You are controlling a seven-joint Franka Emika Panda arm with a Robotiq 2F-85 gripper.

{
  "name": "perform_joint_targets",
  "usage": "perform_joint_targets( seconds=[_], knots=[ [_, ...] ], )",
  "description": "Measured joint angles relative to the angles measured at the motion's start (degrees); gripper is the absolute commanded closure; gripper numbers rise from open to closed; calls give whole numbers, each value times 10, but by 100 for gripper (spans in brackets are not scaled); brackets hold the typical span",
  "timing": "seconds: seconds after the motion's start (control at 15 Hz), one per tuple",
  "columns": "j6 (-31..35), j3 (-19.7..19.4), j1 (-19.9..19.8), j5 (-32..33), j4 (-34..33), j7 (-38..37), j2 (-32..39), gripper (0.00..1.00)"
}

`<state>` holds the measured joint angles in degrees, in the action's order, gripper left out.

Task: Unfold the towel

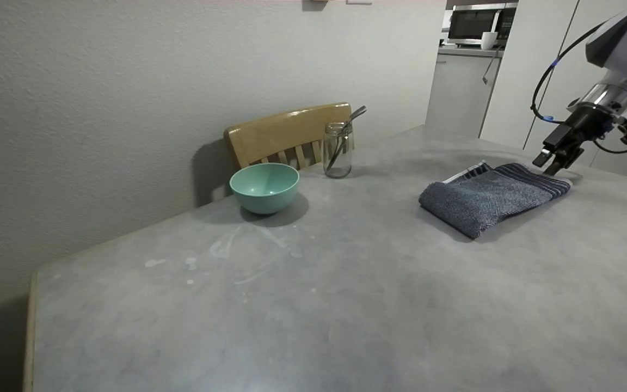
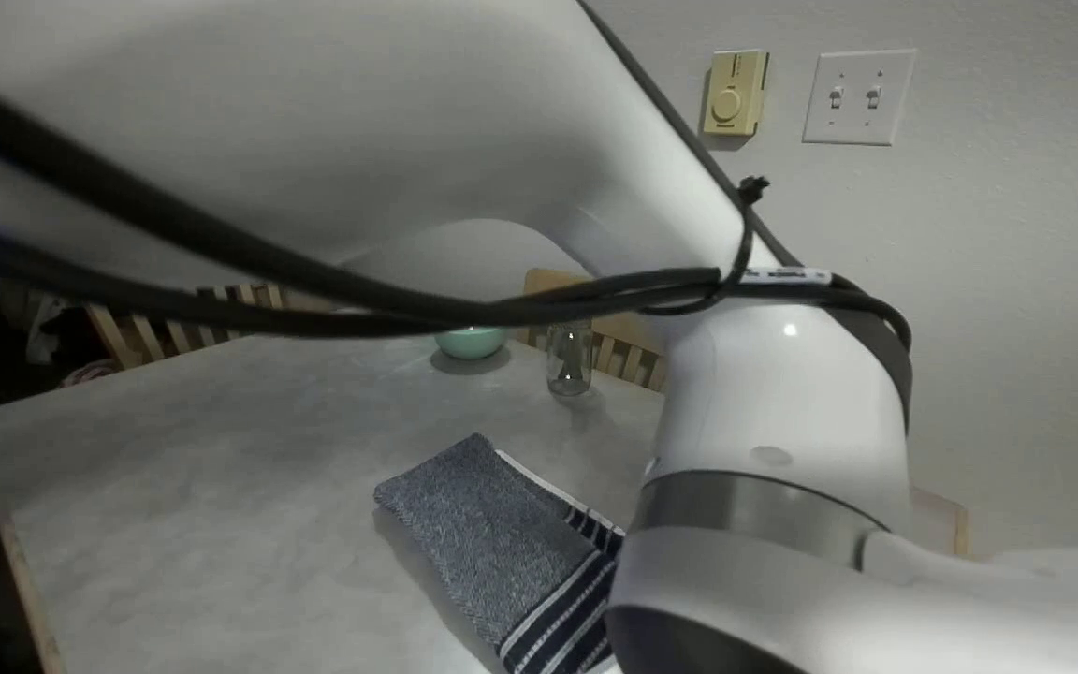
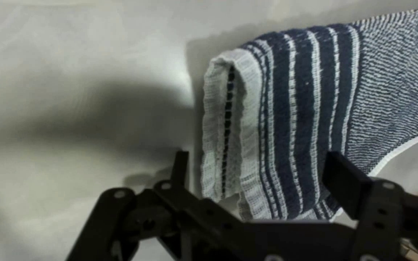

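In an exterior view, a wooden edge (image 1: 30,337) bordered the table (image 1: 128,326) at the far left, and a broad stretch of grey tabletop ran from there to the towel (image 1: 487,198), which lay, folded, on the right-hand part. The back edge slanted beside the wall (image 1: 101,109), and more tabletop spread on the near side of the towel. Close to that back edge stood a teal bowl (image 1: 264,200), next a chair (image 1: 292,128) behind the table, then a glass jar (image 1: 338,160) with a metal utensil (image 1: 357,113) leaning in it, apart from the towel. The gripper (image 1: 547,165) hung just beside the towel's striped end. In the wrist view its fingers (image 3: 180,166) were spread, the one at left past the white hem, the one at right in front of the dark stripes; whether they touched the towel I could not tell. In an exterior view, the arm (image 2: 782,402) hid a corner of the striped end, and black cables (image 2: 502,313) crossed in front of the bowl's top.
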<state>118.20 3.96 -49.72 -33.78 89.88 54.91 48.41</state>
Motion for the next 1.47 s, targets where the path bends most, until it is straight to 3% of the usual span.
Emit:
perform_joint_targets(
  seconds=[0.67,0.93,1.33,1.47],
  knots=[
    [-42,0,-6,-23,-35,4,22,7],
    [-42,-1,3,-22,-37,4,22,35],
    [-42,-2,9,-22,-40,4,22,42],
    [-42,-2,10,-22,-40,4,22,15]
  ],
)
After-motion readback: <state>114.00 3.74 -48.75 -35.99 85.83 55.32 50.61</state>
